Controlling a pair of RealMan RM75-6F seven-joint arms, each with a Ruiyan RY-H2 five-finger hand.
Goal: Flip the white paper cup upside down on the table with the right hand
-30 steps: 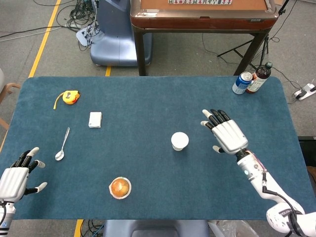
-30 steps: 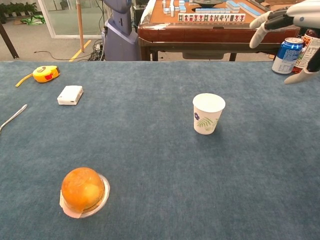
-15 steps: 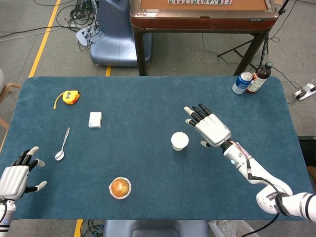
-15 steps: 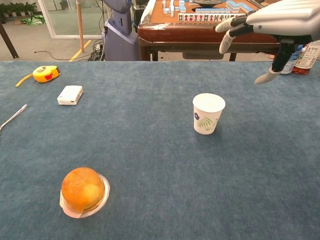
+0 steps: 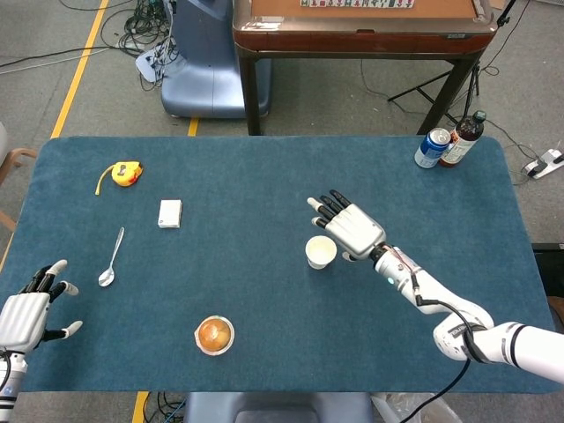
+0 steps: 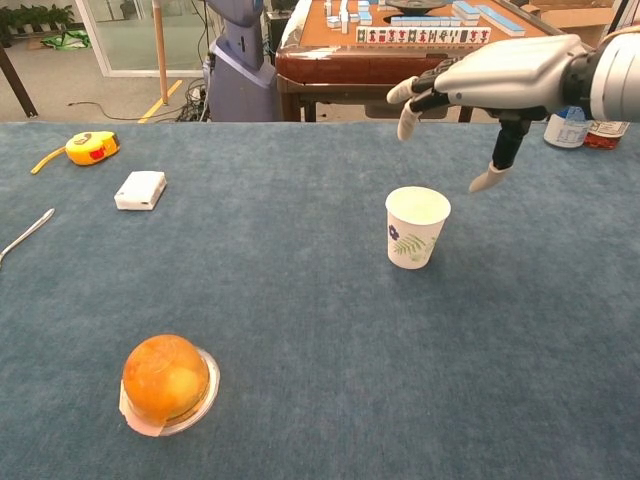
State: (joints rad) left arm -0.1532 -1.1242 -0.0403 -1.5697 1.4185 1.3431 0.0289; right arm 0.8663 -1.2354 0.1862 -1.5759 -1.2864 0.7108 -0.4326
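While the right hand (image 6: pixel 500 75) hovers with fingers (image 6: pixel 408 120) spread and empty, the white paper cup (image 6: pixel 417 227) stands upright just below.

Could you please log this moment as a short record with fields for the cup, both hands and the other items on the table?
cup: white paper cup with a leaf print, upright, mouth up, untouched
right hand: right hand open, above and just right of the cup
left hand: left hand open at the table's near-left corner
table: blue cloth-covered table
other items: metal spoon, white box, yellow tape measure, orange bun in wrapper, blue can, dark bottle
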